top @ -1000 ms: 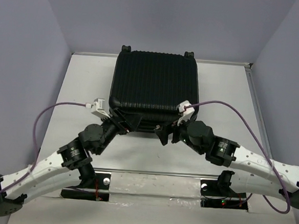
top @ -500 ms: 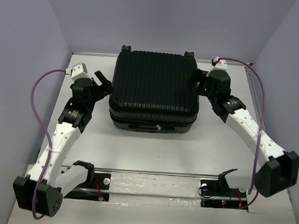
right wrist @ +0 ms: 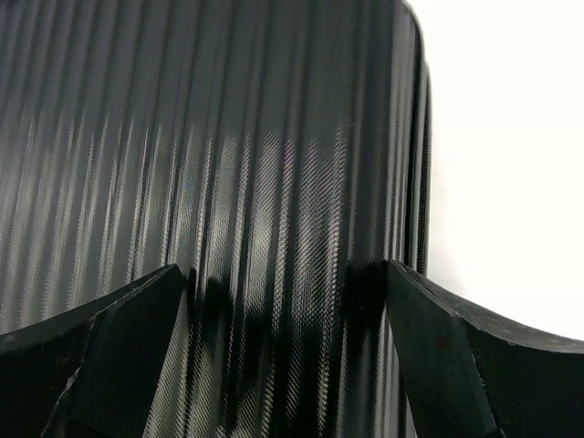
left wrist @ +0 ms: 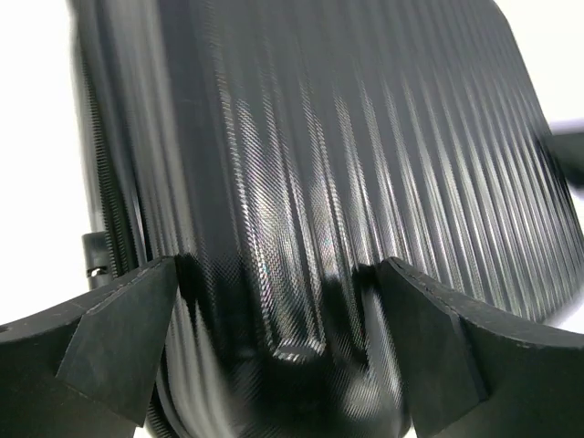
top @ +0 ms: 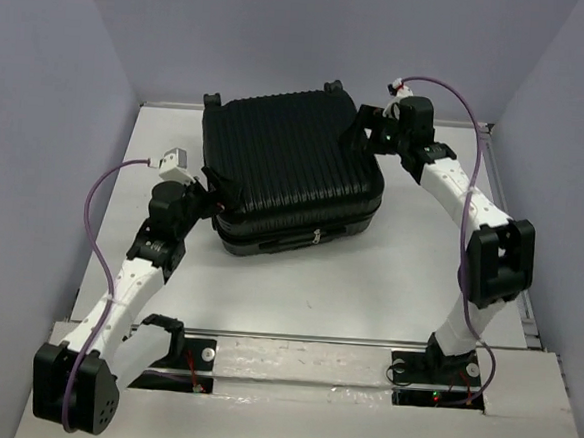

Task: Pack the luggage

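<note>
On the table [top: 388, 286], closed black luggage [top: 290, 169], contents hidden

The table [top: 368, 284] is pale grey and flat. One black ribbed suitcase [top: 290, 169] lies closed on it, on its broad side, toward 12 o'clock from the middle. It is turned a little: the edge with the small wheels [top: 331, 85] faces between 11 and 12 o'clock, and the zipper edge between 5 and 6. At 6 o'clock a metal rail [top: 314, 338] crosses the table.
</note>
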Robot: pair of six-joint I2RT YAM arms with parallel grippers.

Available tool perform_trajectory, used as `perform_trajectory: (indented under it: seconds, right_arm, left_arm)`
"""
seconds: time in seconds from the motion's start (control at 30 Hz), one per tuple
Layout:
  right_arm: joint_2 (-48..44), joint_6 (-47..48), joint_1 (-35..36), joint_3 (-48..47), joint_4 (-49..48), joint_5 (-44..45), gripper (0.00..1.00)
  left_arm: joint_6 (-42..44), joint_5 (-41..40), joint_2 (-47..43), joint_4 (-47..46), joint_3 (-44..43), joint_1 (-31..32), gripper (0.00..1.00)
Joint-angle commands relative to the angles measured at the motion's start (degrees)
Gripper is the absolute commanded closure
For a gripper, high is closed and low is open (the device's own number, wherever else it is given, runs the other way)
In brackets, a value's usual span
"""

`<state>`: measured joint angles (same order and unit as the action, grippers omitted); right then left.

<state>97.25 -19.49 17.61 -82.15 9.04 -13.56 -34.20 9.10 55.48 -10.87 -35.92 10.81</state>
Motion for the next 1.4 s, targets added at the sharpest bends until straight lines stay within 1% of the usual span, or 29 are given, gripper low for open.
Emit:
perform_trajectory:
  seconds: [0.0,0.03,0.07,0.1,0.17,0.23,0.3,0.37,0.4,0.47,0.5,0.57,0.6,0.63,0.67,0.73,0.77,0.8,0.83,0.87,0.9,0.93,0.97,1.03,1.1,1.13,1.2,1.27,1.37]
  right_arm:
    - [11.36,-8.71,3.93,-14.5,-2.62,-30.7,0.04]
    - [13.03,-10.03,3.93,-17.58,-2.53,-32.04,0.0]
    - [15.57,-12.48,3.93,-23.09,-2.45,-32.75,0.0]
    - [16.56,-13.46,3.93,-25.67,-2.01,-32.58,0.0]
    - [18.41,-14.7,3.93,-30.5,-0.87,-32.4,0.0]
    - [18.5,-13.92,3.93,-39.19,1.84,-31.71,0.0]
    - [17.02,-12.6,3.93,-41.4,3.26,-29.95,0.0]
    - [13.08,-10.14,3.93,-41.69,3.79,-28.8,0.0]
    - [11.4,-9.0,3.93,-40.47,3.97,-28.1,0.0]
    - [7.62,-5.41,3.93,-37.75,3.88,-27.22,0.0]
    - [5.6,-4.17,3.93,-35.91,3.88,-26.96,0.0]
    - [-1.6,-0.56,3.93,-26.7,2.66,-26.78,0.0]
    - [-7.72,0.23,3.93,-21.96,-1.44,-26.69,0.0]
    - [-7.78,0.76,3.93,-16.87,-1.48,-26.0,0.0]
    - [-13.0,1.11,3.93,-8.11,-5.48,-25.12,0.0]
    - [-16.99,3.4,3.93,-1.73,-5.79,-23.53,0.23]
    - [-21.1,3.92,3.93,5.44,-5.79,-23.35,0.38]
    - [-23.49,3.58,3.93,9.86,-6.31,-23.09,0.53]
    - [-26.21,3.23,3.93,14.69,-9.36,-22.04,0.8]
    - [-32.15,2.44,3.93,20.13,-12.7,-21.34,0.86]
    - [-35.08,2.0,3.93,30.63,-15.34,-20.29,0.87]
    - [-37.72,1.65,3.93,35.08,-18.67,-17.14,0.88]
    - [-41.58,1.56,3.93,38.87,-19.66,-16.07,0.89]
    - [-43.72,2.08,3.93,46.59,-21.59,-13.35,0.88]
    - [-44.6,2.69,3.93,49.97,-22.83,-11.06,0.83]
    - [-44.34,3.05,3.93,52.16,-23.18,-9.05,0.77]
    - [-43.03,3.31,3.93,54.19,-27.65,-7.89,0.72]
    - [-39.0,3.49,3.93,55.87,-33.8,-7.88,0.66]
    - [-31.09,5.07,3.93,54.99,-39.79,-8.67,0.61]
  left_arm:
    - [-5.17,6.46,-8.26,0.77,6.29,10.18,0.02]
    - [-5.79,5.5,-9.5,0.94,6.39,11.5,0.02]
    - [-6.93,4.96,-10.47,1.12,6.39,13.78,0.02]
    - [-7.46,4.44,-12.14,1.2,6.13,14.76,0.03]
    - [-8.26,4.52,-13.38,1.56,5.25,15.99,0.03]
    - [-8.17,4.26,-15.31,2.87,3.07,16.09,0.02]
    - [-7.12,3.38,-15.4,4.19,0.78,16.09,0.02]
    - [-5.36,0.66,-14.45,7.26,-4.4,16.09,0.01]
    - [-3.7,-0.3,-14.0,9.18,-7.99,16.09,0.01]
    - [-2.37,-1.19,-12.86,10.6,-11.09,16.0,0.01]
    - [-1.93,-1.72,-11.9,10.87,-12.32,16.0,0.01]
    - [-1.23,-2.51,-11.63,12.54,-14.17,15.74,0.01]
    - [-1.14,-2.86,-11.8,12.28,-14.18,15.65,0.01]
    - [-1.14,-2.86,-11.98,12.11,-13.91,15.65,0.01]
    - [-1.4,-2.86,-11.98,11.84,-13.74,15.3,0.01]
    - [-1.84,-1.64,-11.54,11.32,-12.95,14.94,0.01]
    - [-1.84,-1.46,-11.71,11.31,-12.6,14.86,0.01]
    - [-1.67,-1.37,-11.71,11.31,-12.16,14.77,0.01]
    - [-1.4,-1.8,-12.5,11.66,-11.02,14.68,0.01]
    - [-0.79,-2.16,-13.11,12.1,-10.32,14.33,0.01]
    - [-0.44,-2.51,-13.9,12.8,-9.7,14.15,0.01]
    - [-0.17,-2.77,-15.74,13.94,-8.04,13.98,0.01]
    - [-0.08,-2.78,-16.8,14.56,-7.33,13.63,0.01]
    - [0.09,-2.08,-19.7,16.22,-5.31,13.19,0.01]
    - [0.01,-1.9,-21.64,17.46,-3.99,13.1,0.01]
    - [-0.34,-1.9,-23.56,18.51,-2.41,13.01,0.01]
    - [-1.05,-1.9,-25.59,19.66,-0.91,13.01,0.01]
    - [-2.01,-2.16,-28.14,21.42,1.11,13.01,0.01]
    - [-3.59,-2.42,-30.96,23.35,3.48,13.01,0.02]
